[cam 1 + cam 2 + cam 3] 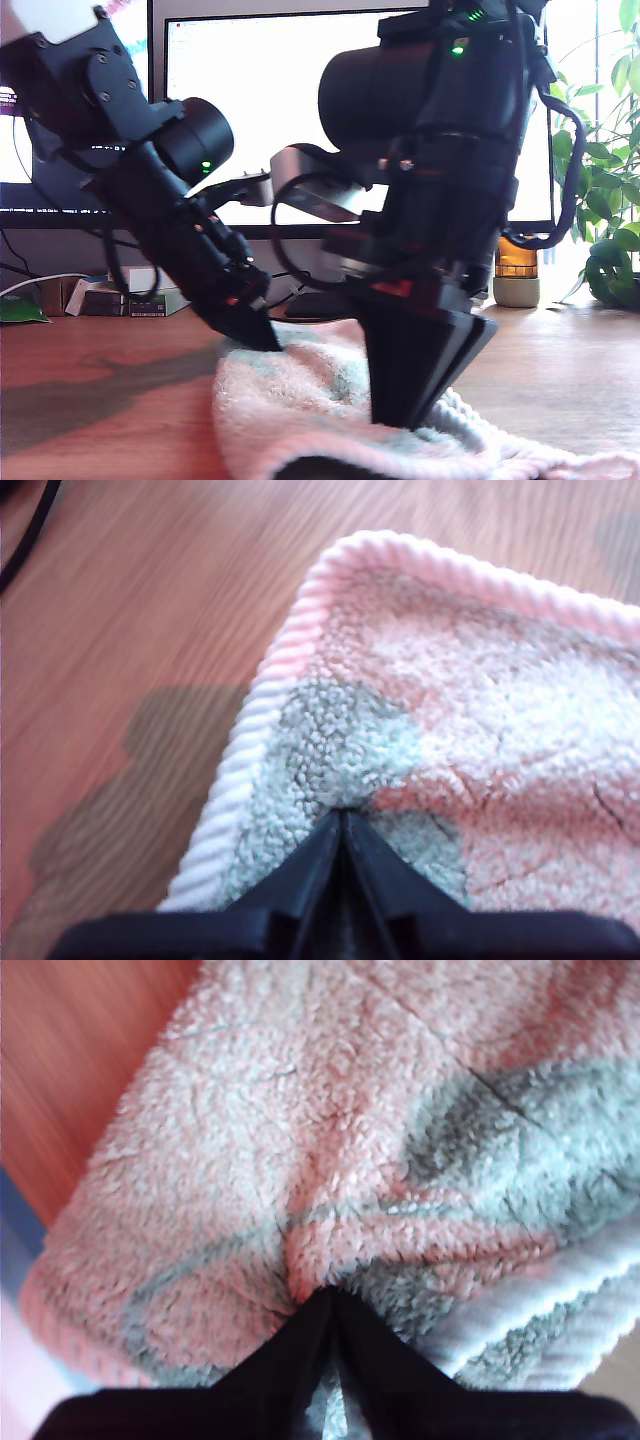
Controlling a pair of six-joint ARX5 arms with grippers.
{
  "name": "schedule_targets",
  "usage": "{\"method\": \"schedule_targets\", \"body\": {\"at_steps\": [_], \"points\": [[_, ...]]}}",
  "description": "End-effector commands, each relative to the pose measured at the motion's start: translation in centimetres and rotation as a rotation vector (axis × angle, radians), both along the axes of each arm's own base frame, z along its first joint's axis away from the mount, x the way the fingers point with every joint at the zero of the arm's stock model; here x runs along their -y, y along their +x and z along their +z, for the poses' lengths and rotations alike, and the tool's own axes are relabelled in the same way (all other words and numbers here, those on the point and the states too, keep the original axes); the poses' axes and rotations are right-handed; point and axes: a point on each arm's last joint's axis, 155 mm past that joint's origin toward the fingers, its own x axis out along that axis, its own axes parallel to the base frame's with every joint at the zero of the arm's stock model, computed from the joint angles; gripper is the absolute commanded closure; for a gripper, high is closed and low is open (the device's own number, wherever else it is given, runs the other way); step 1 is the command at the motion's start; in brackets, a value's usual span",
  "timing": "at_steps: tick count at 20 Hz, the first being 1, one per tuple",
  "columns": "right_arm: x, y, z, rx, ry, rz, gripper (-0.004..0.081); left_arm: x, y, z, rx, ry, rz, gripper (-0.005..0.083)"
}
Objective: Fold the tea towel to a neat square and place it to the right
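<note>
The tea towel (300, 400) is fluffy pale pink cloth with blue-green patches, lying bunched on the wooden table at the lower middle of the exterior view. My first gripper (268, 342) comes down at the towel's far edge, toward the exterior view's left. In its wrist view the first gripper (340, 816) is shut, its tips pinching the towel (480, 710) just inside the corded pink edge (250, 740) near a corner. My second gripper (400, 418) stands on the towel's nearer part. It is shut (325, 1296) on a puckered fold of the towel (300, 1110).
Monitors (300, 110) stand along the table's back. A leafy plant (610, 180) and an amber jar (517, 268) are at the exterior view's right. Small boxes (130, 298) and cables lie at the back of the exterior view's left. Bare wood (100, 400) spreads beside the towel.
</note>
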Motion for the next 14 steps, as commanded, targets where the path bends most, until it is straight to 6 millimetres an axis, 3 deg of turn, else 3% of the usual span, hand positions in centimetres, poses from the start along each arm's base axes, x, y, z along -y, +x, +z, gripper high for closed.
{"method": "schedule_targets", "body": {"at_steps": [1,6,14], "points": [[-0.5,-1.4,-1.4,-0.050,-0.012,0.014,0.0782,-0.8,-1.8,-4.1,-0.077,0.063,-0.019,0.0797],[-2.2,-0.9,-0.4,-0.018,0.028,0.016,0.0781,-0.4,-1.5,-3.7,-0.064,0.044,-0.025,0.0797],[-2.9,-0.2,-0.1,0.003,0.056,-0.009,0.0781,0.5,-0.1,-2.1,-0.031,0.025,-0.023,0.0797]]}}
